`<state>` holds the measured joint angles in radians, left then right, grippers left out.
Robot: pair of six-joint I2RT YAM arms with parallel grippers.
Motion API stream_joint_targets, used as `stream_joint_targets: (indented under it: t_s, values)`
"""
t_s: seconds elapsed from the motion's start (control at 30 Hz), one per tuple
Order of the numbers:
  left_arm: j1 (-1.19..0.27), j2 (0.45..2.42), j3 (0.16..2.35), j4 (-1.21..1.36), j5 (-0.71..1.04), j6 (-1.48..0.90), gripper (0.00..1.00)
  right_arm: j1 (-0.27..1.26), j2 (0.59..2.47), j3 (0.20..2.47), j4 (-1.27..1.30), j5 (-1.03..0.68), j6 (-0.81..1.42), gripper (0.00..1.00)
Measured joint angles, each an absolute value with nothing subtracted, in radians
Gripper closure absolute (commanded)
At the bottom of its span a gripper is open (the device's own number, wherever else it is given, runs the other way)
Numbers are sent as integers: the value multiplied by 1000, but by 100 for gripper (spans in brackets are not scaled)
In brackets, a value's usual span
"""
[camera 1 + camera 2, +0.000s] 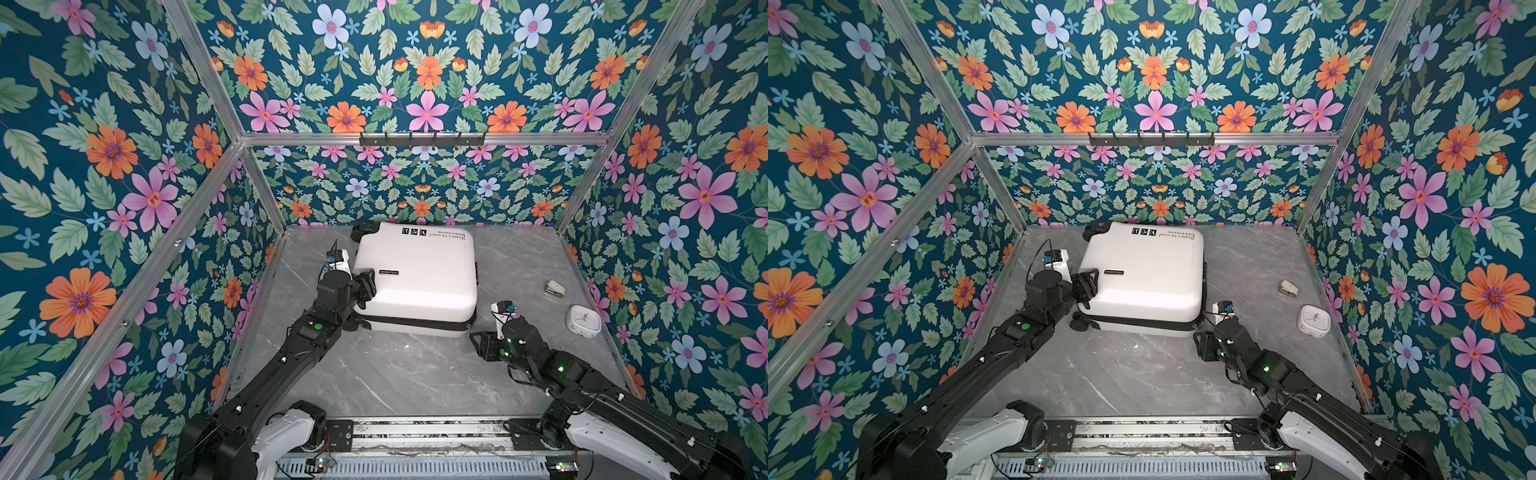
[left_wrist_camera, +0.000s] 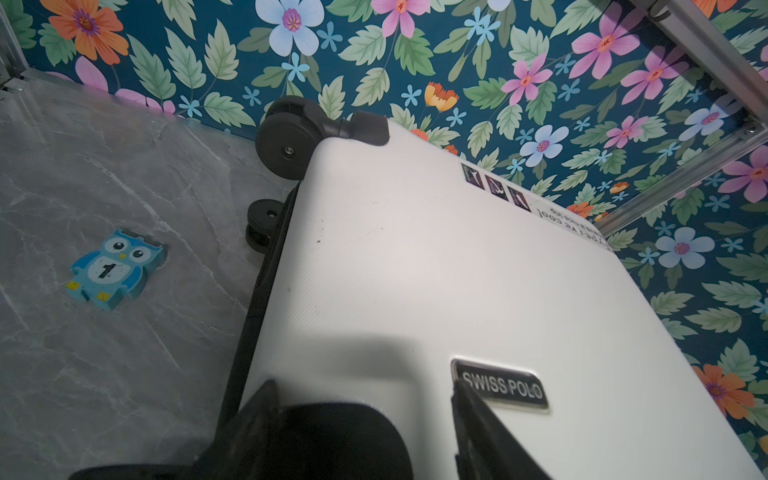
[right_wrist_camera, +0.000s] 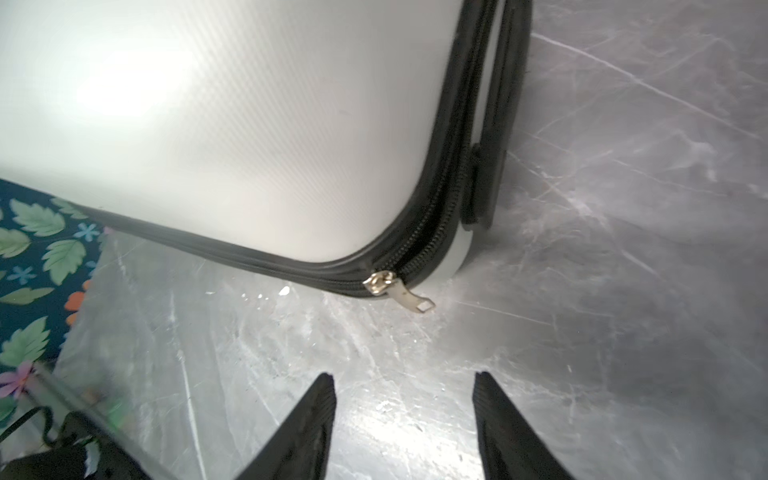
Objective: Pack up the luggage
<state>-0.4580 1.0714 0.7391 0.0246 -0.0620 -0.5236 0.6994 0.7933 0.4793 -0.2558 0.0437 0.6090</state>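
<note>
Right gripper (image 3: 404,376): low over the grey table (image 1: 395,374), fingers moderately apart, nothing between them.
Zipper pull (image 3: 409,297): just beyond those fingers, at the near right corner of the luggage (image 1: 415,278).
Left gripper (image 2: 362,384): fingers astride a black corner fitting (image 2: 345,436); whether they squeeze it I cannot tell.
Luggage: lid down, lying flat, mid-table toward the back wall.
Owl block (image 2: 114,270): on the table off the luggage's wheeled side.

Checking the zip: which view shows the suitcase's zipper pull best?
The right wrist view: the metal zipper pull sits sharp at the suitcase corner. Both top views show only the black zipper band; the left wrist view shows no pull.
</note>
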Motion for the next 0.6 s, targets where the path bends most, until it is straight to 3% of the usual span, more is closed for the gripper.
stream_joint_targets:
  t_s: [0.23,0.5,0.6]
  values:
    - [-447,1082,745,26,-59,-516,33,467,837,451,-181,-259,519,48]
    - [-422,1127,768,46,-53,-495,34,446,989,461,-83,-475,453,35]
    - [-412,1146,778,52,-50,-490,34,446,1036,458,-41,-504,443,34]
